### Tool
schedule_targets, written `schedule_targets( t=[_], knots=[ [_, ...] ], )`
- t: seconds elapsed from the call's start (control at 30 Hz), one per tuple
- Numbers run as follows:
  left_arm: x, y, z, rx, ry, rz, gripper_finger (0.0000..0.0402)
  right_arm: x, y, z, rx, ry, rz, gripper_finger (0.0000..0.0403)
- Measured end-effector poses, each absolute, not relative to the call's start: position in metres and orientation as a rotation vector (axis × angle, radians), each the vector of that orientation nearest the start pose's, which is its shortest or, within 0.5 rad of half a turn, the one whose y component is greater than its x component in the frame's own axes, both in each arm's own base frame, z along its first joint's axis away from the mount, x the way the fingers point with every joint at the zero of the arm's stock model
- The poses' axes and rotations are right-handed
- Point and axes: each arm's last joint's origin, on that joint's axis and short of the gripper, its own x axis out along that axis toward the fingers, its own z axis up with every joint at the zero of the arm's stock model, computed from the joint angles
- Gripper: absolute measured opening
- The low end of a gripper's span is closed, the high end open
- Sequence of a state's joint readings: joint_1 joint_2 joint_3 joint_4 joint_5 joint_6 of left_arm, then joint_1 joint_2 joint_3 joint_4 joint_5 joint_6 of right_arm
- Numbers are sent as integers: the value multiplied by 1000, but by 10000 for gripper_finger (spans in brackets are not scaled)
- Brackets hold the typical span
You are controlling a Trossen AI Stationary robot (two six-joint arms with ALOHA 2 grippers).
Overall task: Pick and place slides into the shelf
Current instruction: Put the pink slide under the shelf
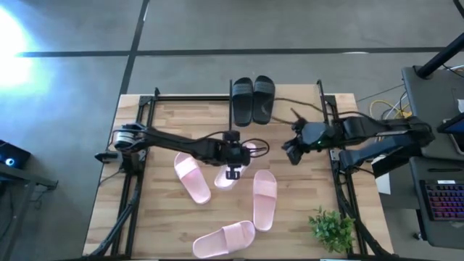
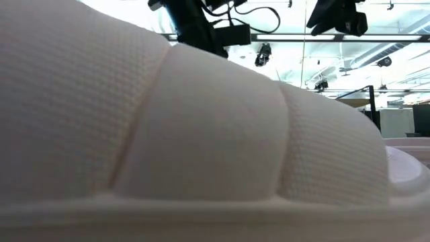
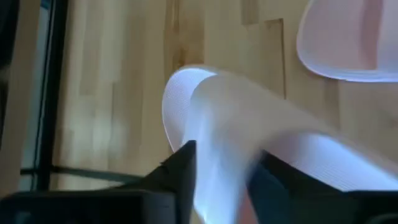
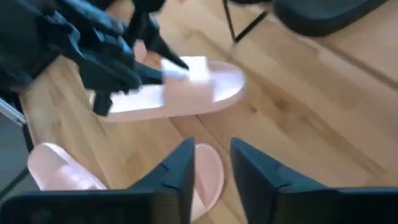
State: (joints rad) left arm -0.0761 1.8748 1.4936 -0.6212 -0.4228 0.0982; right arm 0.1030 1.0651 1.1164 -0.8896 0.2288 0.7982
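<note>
Worktop (image 1: 167, 217) of pale butcher-block, grey floor around. We count six slides: four pink, two black. Nearest edge: one pink slide (image 1: 223, 239), potted plant (image 1: 332, 229) beside. Mid-worktop: pink slide (image 1: 264, 199), pink slide (image 1: 191, 177). Left hand (image 1: 232, 172) pinching strap of fourth pink slide (image 3: 249, 162), raised off worktop. Right hand (image 1: 290, 153) near, fingers spread, holding nothing. Far edge: two black slides (image 1: 252, 99) side by side on shelf (image 1: 239, 109).

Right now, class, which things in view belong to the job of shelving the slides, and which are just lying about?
Job: four pale pink strap slides, one gripped by the left tool; two black slides on the black-barred shelf.
Lying about: small green plant, keyboard.
</note>
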Motion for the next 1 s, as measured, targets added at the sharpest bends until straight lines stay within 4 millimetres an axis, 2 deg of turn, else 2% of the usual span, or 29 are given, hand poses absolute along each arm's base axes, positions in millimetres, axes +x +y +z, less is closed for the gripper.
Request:
schedule_targets(
  t=[0.2, 0.27, 0.37, 0.43, 0.6, 0.7, 0.83, 1.0],
  knots=[
    [386, -33, 254, 325, 1003, 255, 187, 218, 21, 319, 547, 811, -433, 172],
    [373, -37, 261, 293, 1047, 267, 201, 225, 24, 314, 494, 847, -419, 186],
    [352, -39, 269, 152, 1104, 343, 209, 236, 30, 304, 379, 895, -385, 198],
    [340, -38, 269, 40, 1103, 355, 205, 245, 34, 296, 280, 911, -388, 200],
    [315, -40, 269, -262, 933, 367, 169, 272, 39, 270, 79, 952, -424, 201],
    [296, -45, 267, -383, 840, 384, 145, 288, 40, 256, -1, 948, -456, 201],
    [270, -50, 263, -487, 788, 425, 129, 306, 43, 238, -17, 934, -466, 201],
    [246, -55, 255, -581, 771, 457, 128, 323, 48, 216, -16, 939, -454, 201]
  ],
)
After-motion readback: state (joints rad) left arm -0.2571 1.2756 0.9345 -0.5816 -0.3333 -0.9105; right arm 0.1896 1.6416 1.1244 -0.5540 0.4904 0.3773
